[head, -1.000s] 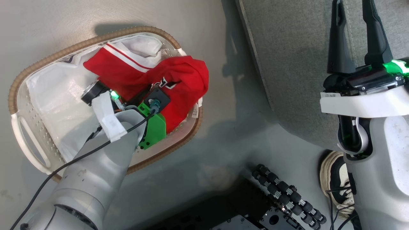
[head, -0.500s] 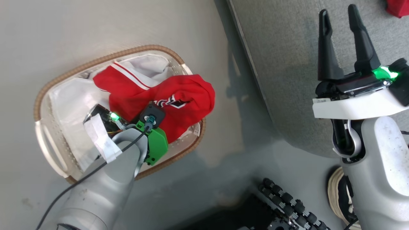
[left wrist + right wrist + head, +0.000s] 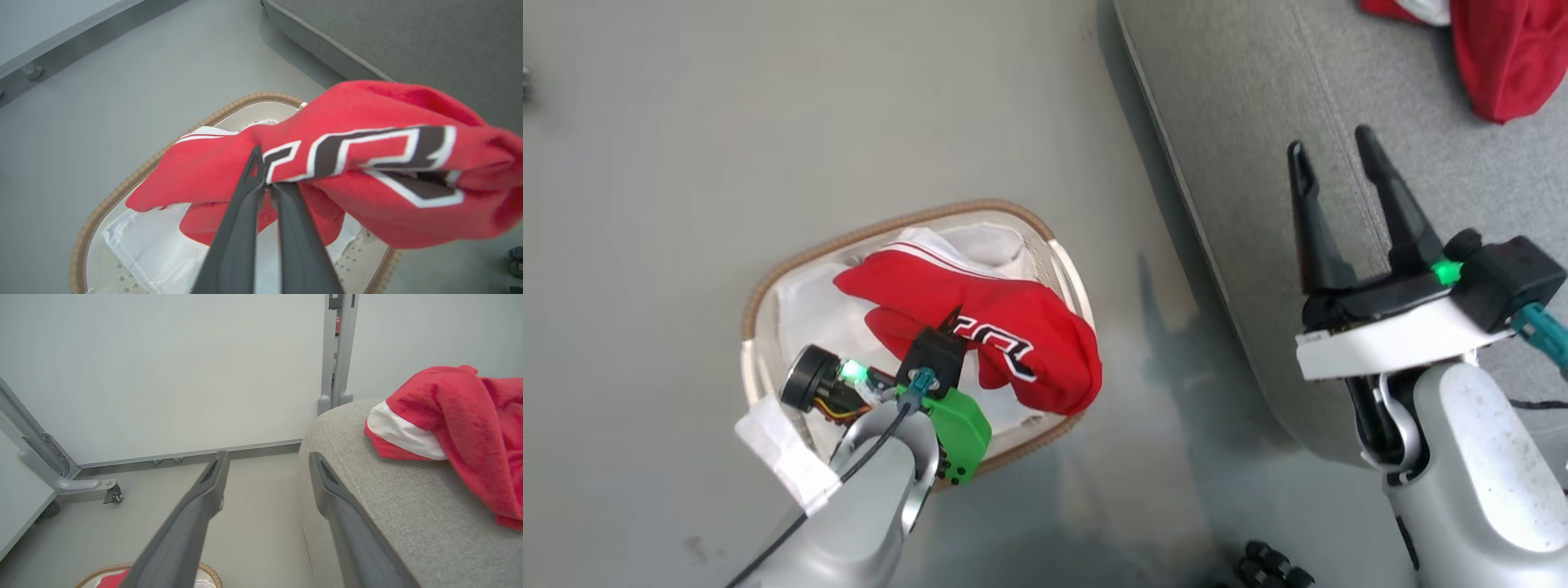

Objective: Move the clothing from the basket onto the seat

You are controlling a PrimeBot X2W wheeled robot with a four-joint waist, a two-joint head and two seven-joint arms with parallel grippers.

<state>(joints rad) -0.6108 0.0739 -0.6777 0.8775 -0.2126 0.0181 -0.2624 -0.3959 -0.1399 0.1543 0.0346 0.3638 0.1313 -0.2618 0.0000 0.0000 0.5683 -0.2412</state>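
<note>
The clothing [image 3: 1013, 351] is a red garment with white stripes and black-and-white lettering, bunched and lifted above the basket [image 3: 849, 242], its right end drooping past the rim. My left gripper [image 3: 953, 317] is shut on a fold of the clothing [image 3: 367, 163] beside the lettering, fingers [image 3: 245, 212] pressed together. Below it the basket's white liner [image 3: 163, 253] shows. The grey seat [image 3: 1258, 122] lies to the right. My right gripper [image 3: 1331, 147] hovers open over the seat's front edge [image 3: 388, 506], holding nothing.
A second red garment with a white band [image 3: 461, 416] lies on the seat at the far right. Bare grey floor [image 3: 768, 122] surrounds the basket. A metal frame leg with a caster [image 3: 112, 496] and a post [image 3: 339, 347] stand against the wall.
The head camera has shifted, so the basket sits lower and smaller in view. My left gripper has raised the clothing higher out of the basket. The second garment has come into view.
</note>
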